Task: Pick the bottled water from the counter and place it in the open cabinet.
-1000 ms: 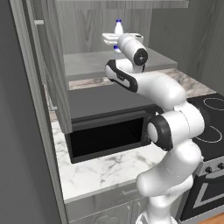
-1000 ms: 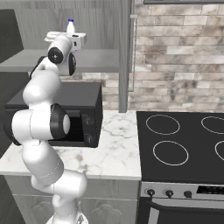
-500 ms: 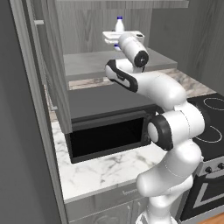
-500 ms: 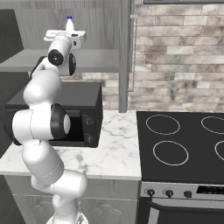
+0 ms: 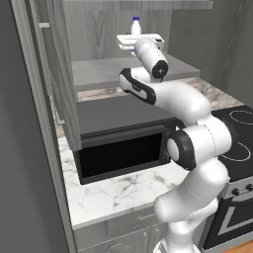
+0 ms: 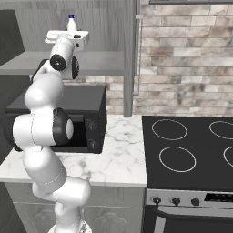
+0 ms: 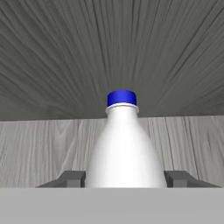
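Closest to the cameras, the marble worktop carries the black microwave, with the black stovetop off to its right. The white arm climbs from there and reaches up over the microwave into the open cabinet, whose long grey door stands out on the left. In the hand view the gripper has its dark fingertips snug against both sides of the bottled water, so it's pinching the bottle. The bottle sits upright, blue cap up, held above the flat grey shelf, with the wood-grain back wall behind it.
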{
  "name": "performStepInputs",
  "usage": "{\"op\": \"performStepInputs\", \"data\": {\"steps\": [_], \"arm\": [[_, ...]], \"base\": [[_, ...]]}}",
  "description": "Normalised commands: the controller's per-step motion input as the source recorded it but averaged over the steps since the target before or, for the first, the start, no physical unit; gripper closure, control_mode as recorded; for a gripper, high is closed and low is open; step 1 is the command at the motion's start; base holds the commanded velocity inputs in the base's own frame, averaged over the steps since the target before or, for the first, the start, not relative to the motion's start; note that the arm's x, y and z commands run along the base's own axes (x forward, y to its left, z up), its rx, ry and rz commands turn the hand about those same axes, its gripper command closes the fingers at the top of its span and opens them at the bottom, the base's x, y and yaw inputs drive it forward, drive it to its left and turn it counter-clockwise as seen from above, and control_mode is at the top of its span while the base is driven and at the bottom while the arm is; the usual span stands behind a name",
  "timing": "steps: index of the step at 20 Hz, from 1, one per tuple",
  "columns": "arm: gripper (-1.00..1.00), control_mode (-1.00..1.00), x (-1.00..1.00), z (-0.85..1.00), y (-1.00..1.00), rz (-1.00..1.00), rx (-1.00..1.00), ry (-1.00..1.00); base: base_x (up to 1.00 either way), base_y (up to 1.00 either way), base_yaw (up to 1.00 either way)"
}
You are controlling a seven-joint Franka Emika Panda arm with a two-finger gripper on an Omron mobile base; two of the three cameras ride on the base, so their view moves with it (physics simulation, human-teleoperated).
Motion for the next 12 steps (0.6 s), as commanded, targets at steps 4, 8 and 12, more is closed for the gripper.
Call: {"op": "performStepInputs", "data": {"steps": [4,8,12], "arm": [[1.0,-1.0,0.0,-0.29,0.0,0.0,0.0,0.0],[1.0,-1.0,0.0,-0.34,0.0,0.0,0.0,0.0],[1.0,-1.0,0.0,-0.26,0.0,0.0,0.0,0.0]], "base": [[0.0,0.0,0.0],[0.0,0.0,0.0],[0.0,0.0,0.0]]}}
